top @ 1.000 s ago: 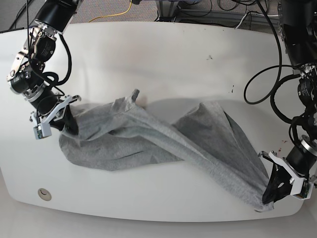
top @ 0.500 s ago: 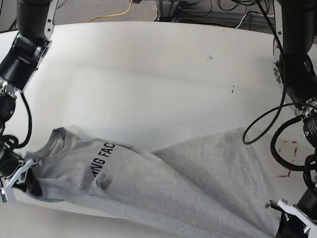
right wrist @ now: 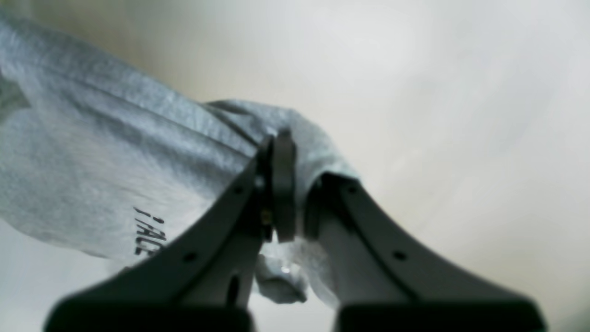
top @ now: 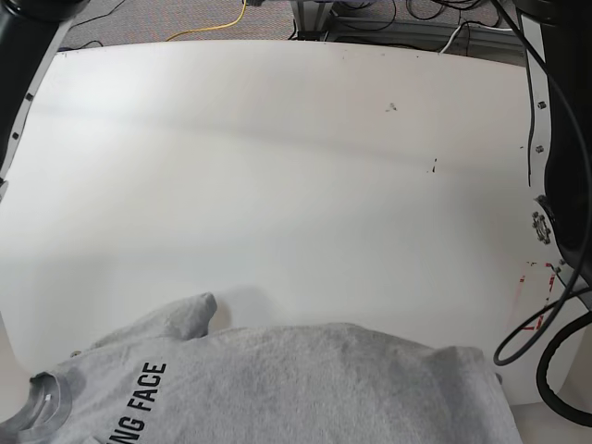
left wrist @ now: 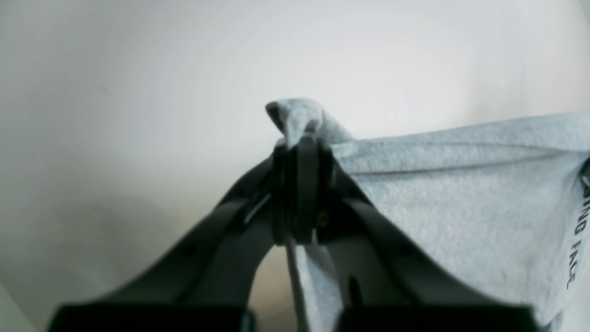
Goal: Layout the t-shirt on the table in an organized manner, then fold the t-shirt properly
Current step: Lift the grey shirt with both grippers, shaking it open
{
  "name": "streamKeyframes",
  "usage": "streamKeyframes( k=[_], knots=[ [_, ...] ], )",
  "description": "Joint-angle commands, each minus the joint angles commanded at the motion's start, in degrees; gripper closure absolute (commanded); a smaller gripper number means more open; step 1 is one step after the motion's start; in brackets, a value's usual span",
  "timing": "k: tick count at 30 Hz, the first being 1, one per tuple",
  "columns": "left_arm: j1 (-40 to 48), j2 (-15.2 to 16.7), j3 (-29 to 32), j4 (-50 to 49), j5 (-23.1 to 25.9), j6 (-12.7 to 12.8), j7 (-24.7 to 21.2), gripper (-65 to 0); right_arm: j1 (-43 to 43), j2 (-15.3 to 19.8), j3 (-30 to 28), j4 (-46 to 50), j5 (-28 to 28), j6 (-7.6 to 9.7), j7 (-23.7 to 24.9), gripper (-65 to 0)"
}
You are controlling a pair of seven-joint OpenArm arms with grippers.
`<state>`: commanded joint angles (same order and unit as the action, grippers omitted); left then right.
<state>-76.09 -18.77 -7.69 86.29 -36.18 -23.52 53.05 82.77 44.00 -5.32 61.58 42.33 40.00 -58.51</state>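
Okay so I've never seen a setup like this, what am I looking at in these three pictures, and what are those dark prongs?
It is a robot with two arms. Two pictures come from cameras on its wrists; the third looks down from above. The dark prongs are its hands. The left hand and the right hand each pinch a bunch of a grey t-shirt. From above, the shirt, lettered "FACE", hangs over the near edge of the white table; the hands are out of that picture.

Base: I look steeply down on the bench (top: 277, 185) from high above.
Left wrist: I peer close along its jaws.
Right wrist: same, close up.
Shared: all three catch the t-shirt (top: 305, 388) and its lettering (left wrist: 576, 240).
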Motion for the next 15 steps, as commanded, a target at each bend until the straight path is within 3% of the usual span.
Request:
streamKeyframes(
  k=[9,15],
  knots=[
    [-2.6,-0.1,0.8,-1.1,-0.1,-0.2,0.0,-0.4,-0.7,0.0,0.9,0.3,0.0,0.0,-4.9,0.0],
    [4.1,-0.3,1.8,2.0,-0.7,-0.3,0.0,-0.4,-12.7,0.0,12.4,6.9,0.0,0.0,-9.3,0.0]
  ],
)
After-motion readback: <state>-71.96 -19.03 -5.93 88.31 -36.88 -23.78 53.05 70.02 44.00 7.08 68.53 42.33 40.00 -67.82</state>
